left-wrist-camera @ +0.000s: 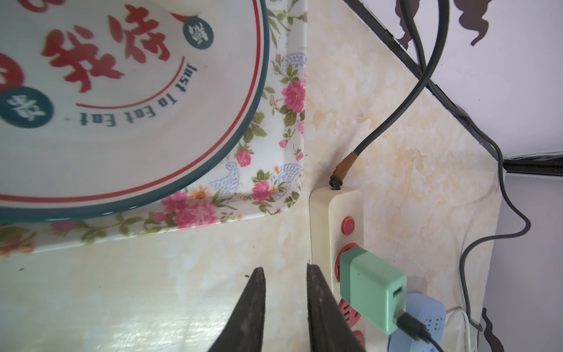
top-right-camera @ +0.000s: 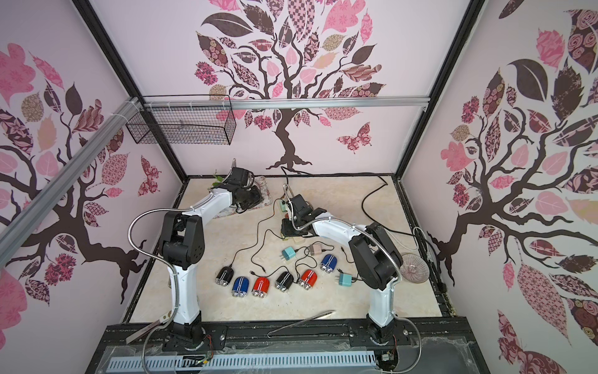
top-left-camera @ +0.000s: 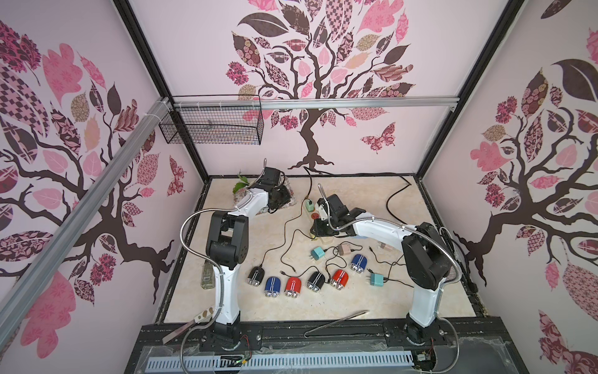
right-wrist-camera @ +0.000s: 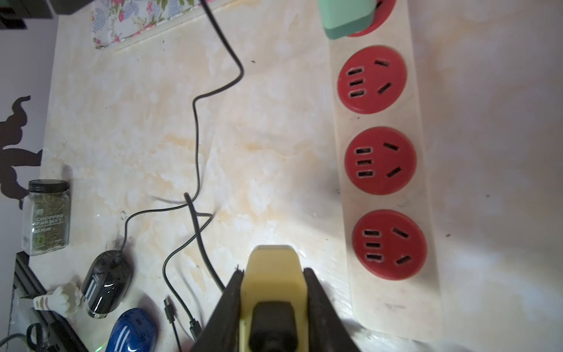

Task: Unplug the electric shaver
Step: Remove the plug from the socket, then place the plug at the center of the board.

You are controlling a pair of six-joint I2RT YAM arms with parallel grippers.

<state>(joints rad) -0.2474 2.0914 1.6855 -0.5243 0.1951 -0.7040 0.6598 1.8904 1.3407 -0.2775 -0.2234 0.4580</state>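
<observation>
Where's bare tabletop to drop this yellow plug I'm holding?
Bare marble lies between the row of small electric shavers and the front rail, and right of the cream power strip. Mid-table is crowded with black cables and chargers.

Both top views hung high at the front, looking steeply down over the whole bench (top-left-camera: 323, 301). Each wrist camera sat close above it, sighting past the left end effector (left-wrist-camera: 285, 267) and right end effector (right-wrist-camera: 272, 269); both caught the power strip (left-wrist-camera: 327, 231).
</observation>
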